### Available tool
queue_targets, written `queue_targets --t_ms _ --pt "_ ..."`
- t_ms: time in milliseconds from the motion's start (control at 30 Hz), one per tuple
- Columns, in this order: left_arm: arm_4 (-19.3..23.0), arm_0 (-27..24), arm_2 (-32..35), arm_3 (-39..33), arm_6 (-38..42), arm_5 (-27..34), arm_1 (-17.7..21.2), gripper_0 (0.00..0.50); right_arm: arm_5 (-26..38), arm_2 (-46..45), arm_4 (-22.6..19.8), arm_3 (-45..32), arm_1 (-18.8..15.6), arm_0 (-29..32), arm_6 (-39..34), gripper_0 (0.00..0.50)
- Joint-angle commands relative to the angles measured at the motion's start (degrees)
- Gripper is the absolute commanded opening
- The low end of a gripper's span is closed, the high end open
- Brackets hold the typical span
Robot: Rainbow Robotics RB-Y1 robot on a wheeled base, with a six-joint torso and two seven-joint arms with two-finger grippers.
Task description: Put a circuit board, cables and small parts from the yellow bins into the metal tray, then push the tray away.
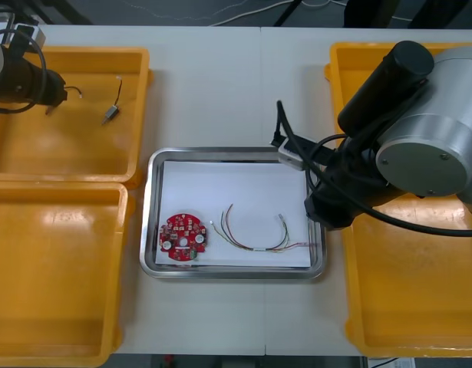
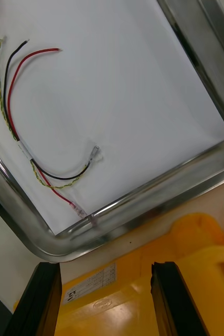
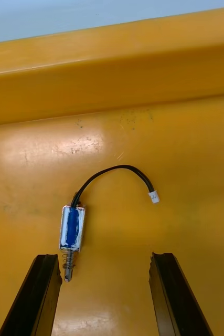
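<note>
Left gripper (image 3: pixel 104 296) hangs wide over a small metal part (image 3: pixel 72 231); right gripper (image 2: pixel 105 299), wide, beside the cut-off metal tray (image 2: pixel 153 202).

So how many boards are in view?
1. The board lies in the tray's near left corner, left of the cable.

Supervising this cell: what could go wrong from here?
The small metal part sits nearer one finger of the open left tool, so closing may nudge it or catch its black lead. One end of the red and yellow cable lies against the tray rim near the open right tool; it could snag.
</note>
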Motion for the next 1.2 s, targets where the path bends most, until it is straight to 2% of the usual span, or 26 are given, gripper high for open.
queue_targets --t_ms 33,167,367,600,800,967,1200 --pt "-1.4 -4.3 1.3 3.1 -6.2 -3.6 -1.9 0.500 1.5 -6.6 -1.1 -3.5 0.0 2.7 -6.5 0.500" --pt "-2.0 -6.0 0.7 7.3 -7.1 -6.6 -2.3 0.500 1.5 -9.5 -1.7 -4.3 -2.2 3.9 -12.9 0.500" --pt "-2.7 -6.6 -0.1 9.0 -7.5 -8.4 -2.2 0.500 1.5 -14.9 -2.4 -4.5 -4.2 6.3 -21.9 0.500" --pt "-3.0 -6.8 -1.2 11.2 -8.2 -11.0 -1.9 0.500 1.5 -20.3 -0.3 -4.5 -6.2 9.4 -29.2 0.500" --pt "-2.7 -6.7 -2.4 12.4 -8.4 -12.5 -1.7 0.500 1.5 -24.1 2.9 -4.2 -6.9 11.2 -29.2 0.500" --pt "-2.9 -6.7 -2.5 13.1 -8.4 -12.5 -1.7 0.500 1.5 -25.8 2.6 -1.8 -7.2 11.1 -27.6 0.500" --pt "-2.4 -6.7 -3.0 15.1 -8.3 -12.6 -2.1 0.500 0.6 -26.9 2.7 4.0 -7.3 9.4 -19.2 0.500"
